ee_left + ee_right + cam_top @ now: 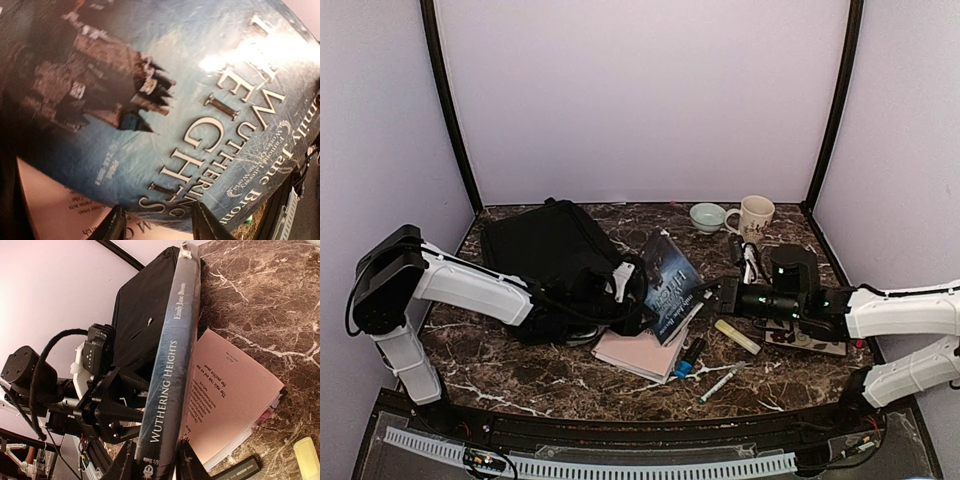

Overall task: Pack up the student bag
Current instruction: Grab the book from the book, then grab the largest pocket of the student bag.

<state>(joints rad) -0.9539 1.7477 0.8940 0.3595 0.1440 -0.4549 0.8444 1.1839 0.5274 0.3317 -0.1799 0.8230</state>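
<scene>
Right gripper [157,465] was clamped on the lower end of the spine of a hardback book [172,365], titled Wuthering Heights. The book stood on edge and tilted, leaning over a pink booklet [225,390] that lay flat on the marble table [520,370]. The student bag [545,250], large, black and soft, lay just left of the book, in the middle-left of the table. The left gripper [160,225] hovered at the side of the bag nearest the book, fingers apart, with nothing visible between them and the book's cover filling its camera view.

The grip took only one end of a long, heavy book, so the book seemed likely to pivot or slip between the fingers as it moved toward the bag. Its far corner could have caught on the limp fabric and pushed the bag away instead of entering. With the left gripper so near the cover, the two arms risked bumping. The pink booklet might have been dragged along underneath.
</scene>
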